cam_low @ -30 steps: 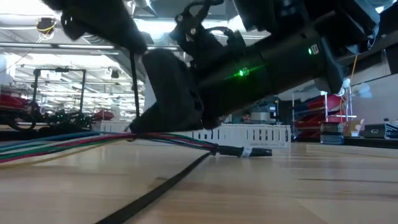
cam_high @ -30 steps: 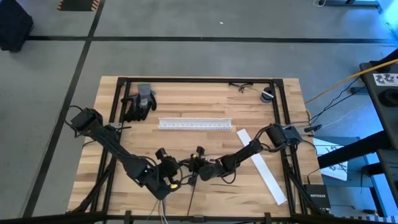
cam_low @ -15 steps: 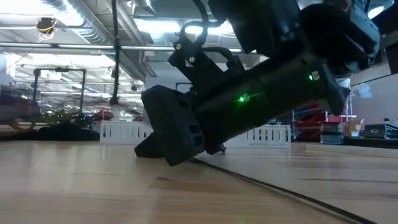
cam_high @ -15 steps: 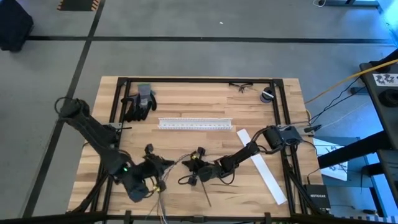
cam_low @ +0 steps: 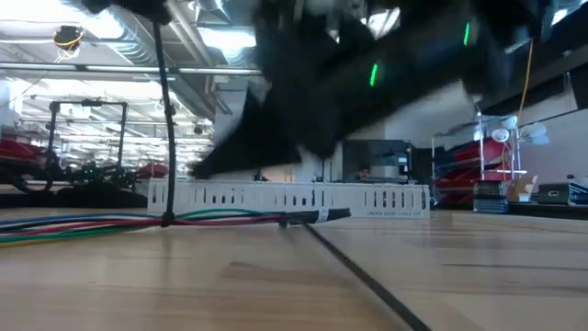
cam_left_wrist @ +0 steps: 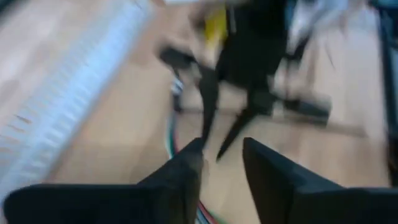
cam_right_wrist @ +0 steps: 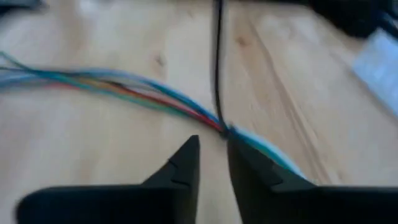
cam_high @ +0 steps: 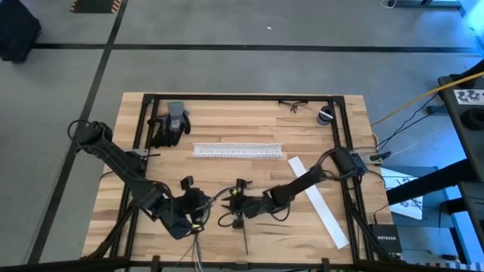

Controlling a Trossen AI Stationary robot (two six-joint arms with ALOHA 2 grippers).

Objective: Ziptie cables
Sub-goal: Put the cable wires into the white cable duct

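The cables lie as a bundle of coloured wires on the table near its front edge, between my two grippers. A black ziptie stands upright around the bundle, and in the right wrist view the ziptie crosses the wires. Another ziptie lies flat on the wood. My left gripper is open, facing the right one. My right gripper hovers just above the bundle, its fingers a little apart, with nothing between them.
A white slotted channel lies across the table's middle, behind the cables. Dark gloves sit at the far left. A flat white strip lies at the right, with glasses and a small round object at the far right.
My right gripper is still low at the cables. My left gripper has drawn back toward the table's left. The cables now lie on the wood with a ziptie upright around them. The loose ziptie on the table has swung about.
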